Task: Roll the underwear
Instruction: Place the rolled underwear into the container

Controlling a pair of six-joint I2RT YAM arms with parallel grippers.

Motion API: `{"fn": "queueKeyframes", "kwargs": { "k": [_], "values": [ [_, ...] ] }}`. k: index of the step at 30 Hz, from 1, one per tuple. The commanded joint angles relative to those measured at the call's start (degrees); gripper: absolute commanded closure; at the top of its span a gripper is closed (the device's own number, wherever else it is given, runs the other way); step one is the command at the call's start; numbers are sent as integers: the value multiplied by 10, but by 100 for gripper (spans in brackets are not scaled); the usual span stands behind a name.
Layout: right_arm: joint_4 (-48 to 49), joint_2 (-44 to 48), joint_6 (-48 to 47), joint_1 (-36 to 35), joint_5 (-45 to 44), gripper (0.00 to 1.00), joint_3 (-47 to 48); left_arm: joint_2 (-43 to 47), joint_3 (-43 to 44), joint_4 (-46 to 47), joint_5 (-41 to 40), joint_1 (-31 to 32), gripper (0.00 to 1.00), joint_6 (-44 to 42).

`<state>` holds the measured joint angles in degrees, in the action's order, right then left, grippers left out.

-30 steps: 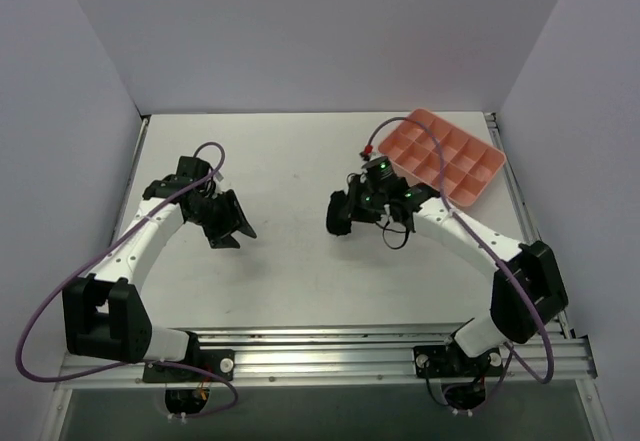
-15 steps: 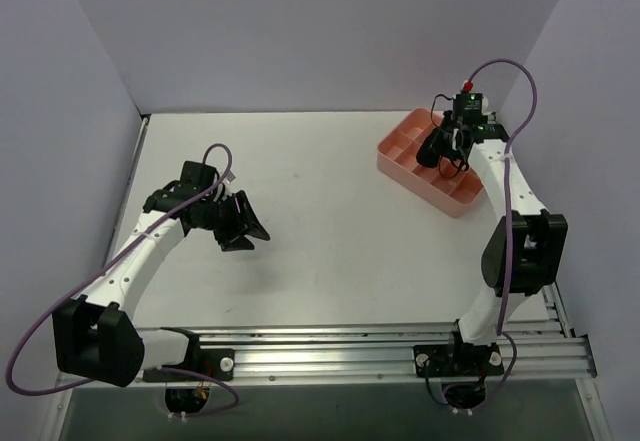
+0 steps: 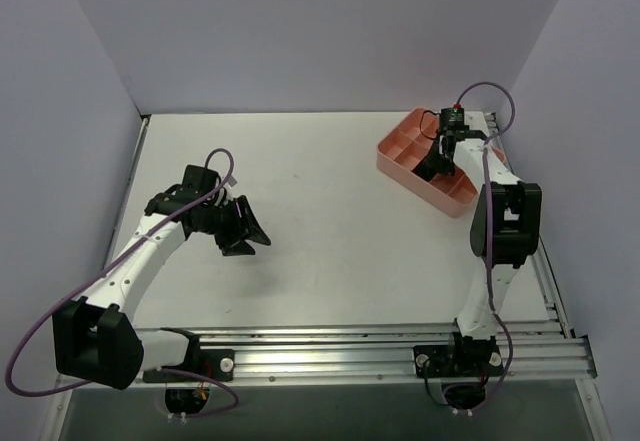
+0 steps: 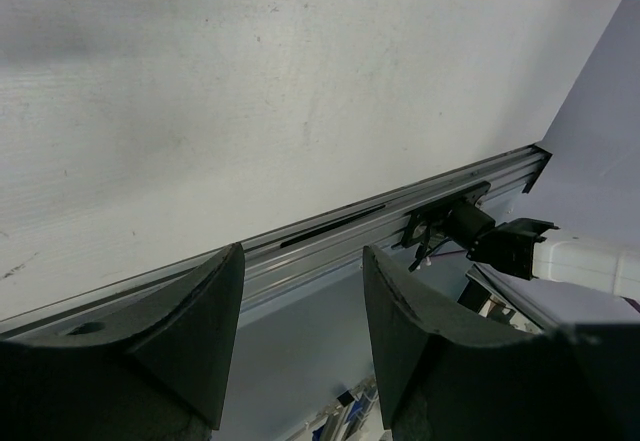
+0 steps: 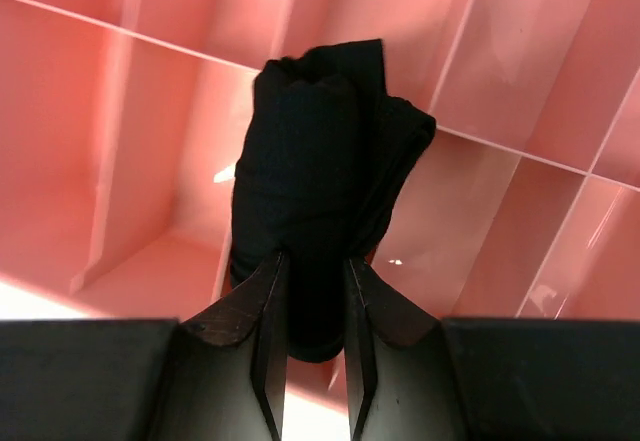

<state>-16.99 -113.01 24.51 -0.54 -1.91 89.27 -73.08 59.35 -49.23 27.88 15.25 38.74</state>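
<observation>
In the top view the left tool point(image 3: 246, 231) is well above the white tabletop point(image 3: 330, 221), with its 2 fingers spread apart and nothing between them. The right tool point(image 3: 436, 163) is on the opposite side, above the pink tray point(image 3: 396, 147), which lies turned at an angle in the far right corner of the tabletop. In this view the dark tool and whatever it carries look like 1 dark shape, so I cannot separate them. In the left wrist view the 2 black fingers point(image 4: 200, 331) of the left tool stand wide apart with only air between them. Below and ahead of them is bare tabletop, and on the near side a metal rail point(image 4: 330, 233) runs along its edge. In the right wrist view the right tool has its 2 fingers pressed close together, and they pinch the near end of the underwear point(image 5: 310, 151). The underwear is a compact black bundle that reaches straight ahead from the fingertips. Behind the bundle are the compartments of the pink tray, and the bundle covers a place where the divider walls meet. Its far end points toward the compartments ahead of the tool. I cannot tell whether the cloth touches the tray walls or hangs just above them.
</observation>
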Motion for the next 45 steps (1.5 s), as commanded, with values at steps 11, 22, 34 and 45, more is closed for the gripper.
{"fn": "queueKeyframes", "kwargs": {
  "k": [11, 22, 34, 45],
  "values": [
    [-65, -77, 48, -11, -75, 100, 10, 0, -4, 4, -5, 2, 42, 7],
    [-81, -125, 40, -10, -40, 100, 24, 2, -6, -10, -13, 2, 42, 4],
    [-100, -34, 20, 2, -25, 60, 125, -14, 59, -24, -29, 0, 41, -3],
    [-182, 51, 40, 3, 1, 58, 155, -27, 158, -37, -54, -12, 40, -34]
  ]
}}
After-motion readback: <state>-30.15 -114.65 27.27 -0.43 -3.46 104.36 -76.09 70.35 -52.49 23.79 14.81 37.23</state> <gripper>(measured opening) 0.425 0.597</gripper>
